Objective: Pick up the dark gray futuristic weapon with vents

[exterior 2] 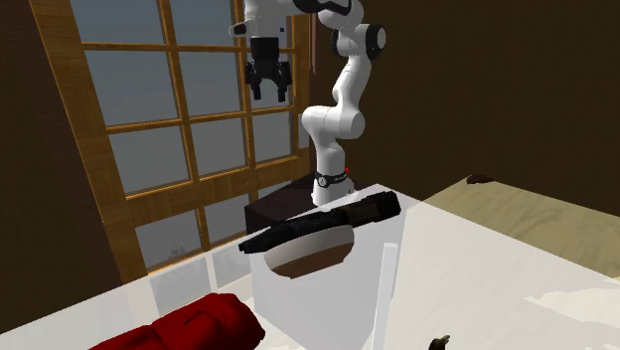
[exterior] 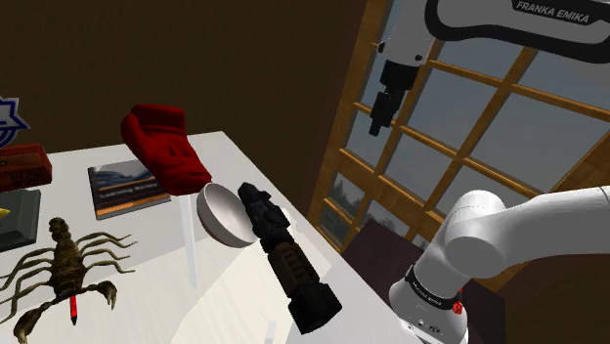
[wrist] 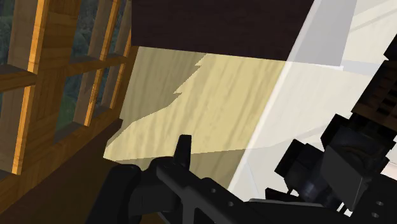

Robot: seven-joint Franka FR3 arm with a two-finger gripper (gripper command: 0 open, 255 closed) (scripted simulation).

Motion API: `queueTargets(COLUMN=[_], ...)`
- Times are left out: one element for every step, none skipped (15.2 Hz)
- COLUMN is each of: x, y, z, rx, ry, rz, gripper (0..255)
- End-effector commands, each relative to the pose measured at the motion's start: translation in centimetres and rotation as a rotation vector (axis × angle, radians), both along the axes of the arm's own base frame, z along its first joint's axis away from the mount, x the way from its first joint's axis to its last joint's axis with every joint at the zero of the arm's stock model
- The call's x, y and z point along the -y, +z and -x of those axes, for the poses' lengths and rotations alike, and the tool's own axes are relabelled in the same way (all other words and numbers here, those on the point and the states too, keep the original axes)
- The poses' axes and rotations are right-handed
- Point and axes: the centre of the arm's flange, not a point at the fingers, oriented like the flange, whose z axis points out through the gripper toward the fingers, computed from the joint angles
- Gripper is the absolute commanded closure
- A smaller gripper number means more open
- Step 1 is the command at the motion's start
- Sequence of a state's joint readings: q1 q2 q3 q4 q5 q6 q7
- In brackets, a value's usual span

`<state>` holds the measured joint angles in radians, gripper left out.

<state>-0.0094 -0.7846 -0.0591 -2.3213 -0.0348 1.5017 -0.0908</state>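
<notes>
**Dark gray weapon across the bowl, my hand high by the window**

My gripper [exterior: 376, 127] hangs high in the air beside the wooden window [exterior: 459, 137], beyond the desk's [exterior: 235, 313] edge and well above it. In the second exterior view my fingers [exterior 2: 256, 86] stand spread, with nothing between them.

The weapon [exterior: 284, 256] is well apart from me, below and toward the shoulder view's left. It lies along the desk's window-side edge, a long blocky piece with a browner middle section. One end reaches toward the desk's near corner. In the second exterior view the weapon [exterior 2: 323, 223] rests tilted across the rim of the bowl [exterior 2: 308, 257].

Open air lies between my hand and the weapon's upper side. That desk edge faces my stand [exterior 2: 274, 211] and the window, so the weapon has little desk on that side.

The bowl [exterior: 221, 215] touches the weapon near its far end. A red glove [exterior: 164, 147], a book [exterior: 127, 188] and a scorpion figure [exterior: 64, 266] lie farther in on the desk, apart from the weapon.
</notes>
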Motion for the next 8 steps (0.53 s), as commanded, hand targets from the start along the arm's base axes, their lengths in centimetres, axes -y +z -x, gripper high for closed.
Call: queueTargets(x=[0.0, -1.7, -3.3, -5.0, -6.6, -8.2, -9.8, -11.3], y=[0.0, -0.4, -0.8, -1.2, -1.7, -2.3, -2.9, -3.5], z=[0.0, -0.2, -0.3, -0.5, -0.8, -1.0, -1.2, -1.5], rx=[0.0, -0.002, -0.004, -0.007, -0.009, -0.011, -0.013, -0.015], ry=[0.0, -0.01, -0.021, -0.031, -0.041, -0.051, -0.062, -0.072], rz=[0.0, 0.026, 0.053, 0.079, 0.105, 0.132, 0.158, 0.184], gripper=[0, 0, 0, 0, 0, 0, 0, 0])
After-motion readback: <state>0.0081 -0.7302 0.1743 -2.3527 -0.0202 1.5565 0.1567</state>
